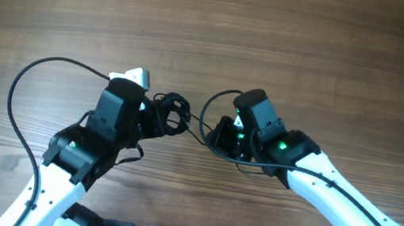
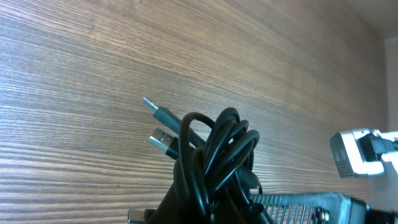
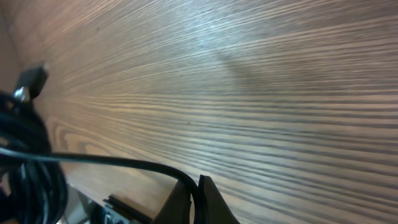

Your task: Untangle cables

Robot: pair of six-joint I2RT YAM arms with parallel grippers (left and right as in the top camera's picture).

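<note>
While the two arms meet near the middle of the brown wood-grain table (image 1: 216,19), the thin black flexible cables (image 1: 173,112) sit between them, bunched in a small knot of loops. The left gripper (image 1: 155,116) has its jaws closed around the lower part of this knot. From the left wrist the loops rise out of its dark fingers, and two small metal-tipped plug ends (image 2: 158,115) stick out to the left of the bunch. Two strands leave the knot and run to the right gripper (image 1: 213,136), just beside it. From the right wrist its black fingers (image 3: 208,202) are pressed almost together, pinching a strand where it comes in from the left. A white box-shaped camera module (image 2: 356,152) shows at the right edge of the left wrist view.
</note>
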